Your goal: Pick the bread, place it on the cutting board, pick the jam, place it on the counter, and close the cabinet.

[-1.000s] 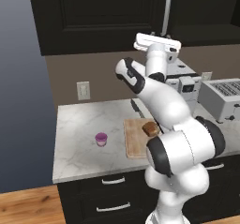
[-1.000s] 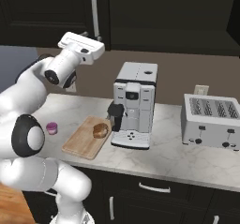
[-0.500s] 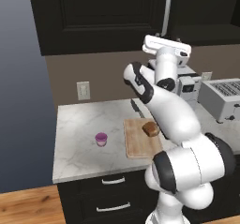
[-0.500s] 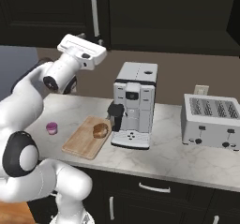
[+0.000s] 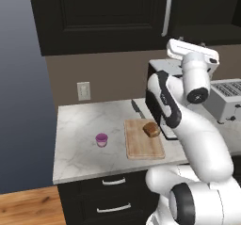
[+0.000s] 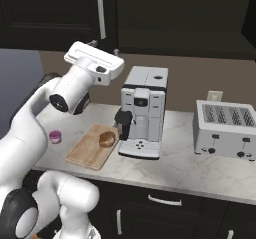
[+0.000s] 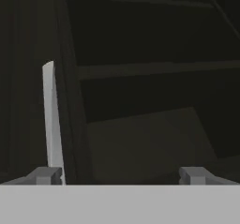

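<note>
The bread (image 5: 151, 129) (image 6: 106, 139) lies on the right half of the cutting board (image 5: 141, 148) (image 6: 87, 150). To its left the jam (image 5: 101, 139) (image 6: 55, 136) stands on the counter (image 5: 80, 148). My gripper (image 5: 190, 44) (image 6: 104, 47) (image 7: 119, 176) is raised high over the counter, pointing at the dark cabinet (image 5: 103, 17) (image 6: 165, 13). Its jaws stand wide open with nothing between them. The cabinet's silver handle (image 5: 165, 12) (image 6: 101, 10) (image 7: 52, 120) sits just beside the left fingertip (image 7: 44, 175). The left door is shut, but the right one stands open.
A coffee machine (image 6: 142, 113) stands right of the board, partly behind my arm in the left base view. A toaster (image 6: 227, 130) is further right. A knife (image 5: 136, 107) lies behind the board. A wall outlet (image 5: 84, 91) is above the counter.
My hand has swung to the right and slightly down in front of the cabinet, and the jaws have opened. Bread, jam and board have stayed put.
</note>
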Available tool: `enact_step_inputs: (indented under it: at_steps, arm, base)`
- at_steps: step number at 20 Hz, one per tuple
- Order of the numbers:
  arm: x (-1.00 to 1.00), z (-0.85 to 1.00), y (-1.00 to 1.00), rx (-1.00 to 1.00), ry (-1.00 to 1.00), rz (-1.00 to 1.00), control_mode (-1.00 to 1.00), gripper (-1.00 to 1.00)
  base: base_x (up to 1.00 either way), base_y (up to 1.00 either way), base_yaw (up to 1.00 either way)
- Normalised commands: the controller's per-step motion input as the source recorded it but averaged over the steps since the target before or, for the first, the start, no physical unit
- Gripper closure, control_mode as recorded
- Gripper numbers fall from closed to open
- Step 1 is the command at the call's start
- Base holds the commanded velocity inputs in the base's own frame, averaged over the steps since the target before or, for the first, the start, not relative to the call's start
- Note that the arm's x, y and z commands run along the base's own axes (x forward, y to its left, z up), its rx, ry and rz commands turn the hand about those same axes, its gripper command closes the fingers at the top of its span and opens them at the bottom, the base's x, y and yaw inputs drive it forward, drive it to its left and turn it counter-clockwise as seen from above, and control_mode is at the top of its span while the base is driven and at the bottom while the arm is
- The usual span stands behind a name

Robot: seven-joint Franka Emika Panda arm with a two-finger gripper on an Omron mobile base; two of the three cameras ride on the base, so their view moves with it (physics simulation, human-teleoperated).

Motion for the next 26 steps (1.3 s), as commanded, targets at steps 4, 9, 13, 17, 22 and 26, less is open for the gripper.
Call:
enact_step_inputs:
  at_steps: [4,9,13,17,22,26]
  arm:
    - [-0.81,0.00,-0.57,0.00,0.00,0.06,-1.00,-1.00]
    - [-0.83,0.00,-0.50,0.00,0.00,0.04,-1.00,-1.00]
    - [-0.86,0.00,-0.52,0.00,0.00,0.03,-1.00,-1.00]
    - [-0.86,0.00,-0.52,0.00,0.00,0.03,-1.00,-1.00]
    - [-0.75,0.00,-0.52,0.00,0.00,0.03,-1.00,-1.00]
    - [-0.47,0.00,-0.56,0.00,0.00,0.04,-1.00,-1.00]
  base:
    - [0.00,0.00,0.00]
    - [0.00,0.00,0.00]
    - [0.00,0.00,0.00]
    - [0.00,0.00,0.00]
    - [0.00,0.00,0.00]
    - [0.00,0.00,0.00]
